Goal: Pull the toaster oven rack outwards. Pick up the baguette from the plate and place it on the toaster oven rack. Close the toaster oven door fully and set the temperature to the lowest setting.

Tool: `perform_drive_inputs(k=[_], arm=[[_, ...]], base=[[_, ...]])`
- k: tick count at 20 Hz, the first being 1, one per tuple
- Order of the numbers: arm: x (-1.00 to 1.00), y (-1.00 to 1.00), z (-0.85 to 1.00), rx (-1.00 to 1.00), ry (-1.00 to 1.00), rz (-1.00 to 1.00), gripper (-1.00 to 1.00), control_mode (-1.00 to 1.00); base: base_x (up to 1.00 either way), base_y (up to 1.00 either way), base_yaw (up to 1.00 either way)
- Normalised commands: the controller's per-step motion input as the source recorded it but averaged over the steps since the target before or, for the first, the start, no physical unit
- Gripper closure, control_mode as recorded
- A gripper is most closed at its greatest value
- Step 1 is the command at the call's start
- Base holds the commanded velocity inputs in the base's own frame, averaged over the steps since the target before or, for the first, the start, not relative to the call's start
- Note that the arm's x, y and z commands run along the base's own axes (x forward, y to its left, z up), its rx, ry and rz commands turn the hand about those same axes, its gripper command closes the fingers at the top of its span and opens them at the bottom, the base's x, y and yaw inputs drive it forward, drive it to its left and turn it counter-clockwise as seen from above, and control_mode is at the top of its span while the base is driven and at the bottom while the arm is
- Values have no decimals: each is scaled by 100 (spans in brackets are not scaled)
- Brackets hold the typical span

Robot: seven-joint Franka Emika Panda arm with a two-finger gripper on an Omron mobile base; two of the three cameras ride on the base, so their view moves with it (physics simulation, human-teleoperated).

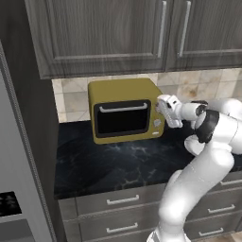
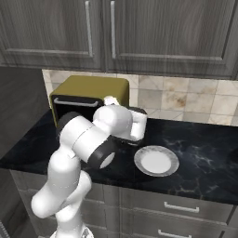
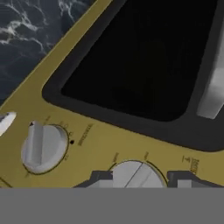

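The mustard-yellow toaster oven (image 1: 124, 90) stands at the back of the dark counter, its door (image 1: 122, 118) upright and shut with the silver handle (image 1: 124, 108) along the top. My gripper (image 1: 162, 113) is pressed up to the oven's right panel. In the hand view my gripper (image 3: 140, 180) has a fingertip tight against each side of a round silver knob (image 3: 136, 174). Another knob (image 3: 43, 146) sits to its left. The white-grey plate (image 2: 156, 161) lies bare on the counter, right of the oven. The rack and the baguette are hidden.
Dark wood cabinets (image 1: 108, 33) hang low above the oven. A grey tall unit (image 1: 19, 179) stands at the counter's left end. Drawers (image 1: 123, 201) run under the counter edge. The black marbled counter (image 2: 204, 148) stretches to the right of the plate.
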Motion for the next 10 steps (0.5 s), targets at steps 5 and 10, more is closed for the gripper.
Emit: perform_drive_inputs(k=[5, 10], arm=[[31, 1, 0, -75, 13, 24, 100, -100], [28, 10, 0, -75, 4, 20, 100, -100]], base=[[0, 0, 0], [0, 0, 0]])
